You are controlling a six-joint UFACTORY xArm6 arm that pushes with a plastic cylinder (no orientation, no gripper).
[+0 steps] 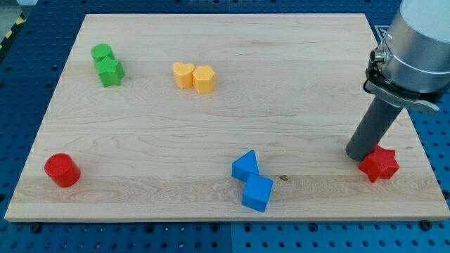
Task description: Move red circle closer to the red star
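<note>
My tip (358, 156) touches the red star (380, 164), well apart from the red circle (62, 169).

A straight dark grey rod is seen, round in section and smooth, with a faint sheen down one side. My tip (358, 156) is its blunt lower end, cut flat, of the same dark grey as the rest. Directly above the rod a metal clamp collar is fitted, silver-grey with a dark edge; a small lug or screw head is seen on its side toward the view's left, and a flat tab juts out toward the view's right. Above the collar a wide cylindrical housing is mounted, pale grey to white, smooth and unmarked, cut off by the view's top edge.
</note>
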